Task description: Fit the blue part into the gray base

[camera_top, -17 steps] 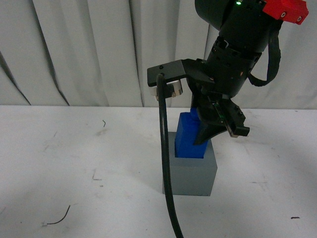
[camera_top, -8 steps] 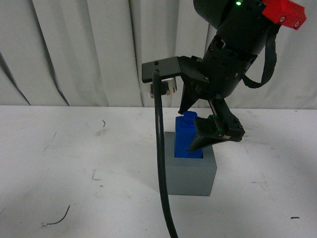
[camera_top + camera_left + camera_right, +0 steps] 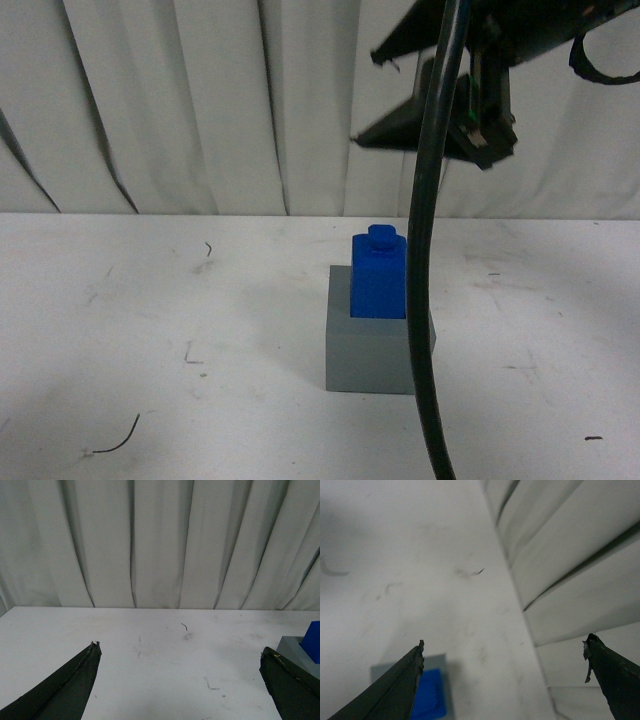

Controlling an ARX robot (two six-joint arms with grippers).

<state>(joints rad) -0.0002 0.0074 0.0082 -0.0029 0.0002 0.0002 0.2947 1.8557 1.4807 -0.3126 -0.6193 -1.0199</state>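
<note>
The blue part (image 3: 378, 274) stands upright in the square recess of the gray base (image 3: 374, 350) in the middle of the table, its knob on top. My right gripper (image 3: 420, 100) is open and empty, high above the two, with nothing between its fingers. In the right wrist view the blue part (image 3: 429, 696) and gray base (image 3: 445, 670) lie far below, beside one finger (image 3: 395, 690). My left gripper (image 3: 179, 652) is open and empty high over the table; the gray base (image 3: 292, 647) and blue part (image 3: 312, 640) show at that view's edge.
A white table (image 3: 150, 330) with faint scuffs carries the base. A pleated white curtain (image 3: 200, 100) closes the back. A thick black cable (image 3: 430, 250) hangs from the right arm in front of the base. A small dark wire scrap (image 3: 115, 440) lies at the front left.
My right gripper has let go of the blue part and risen well above it. The blue part stays upright in the gray base.
</note>
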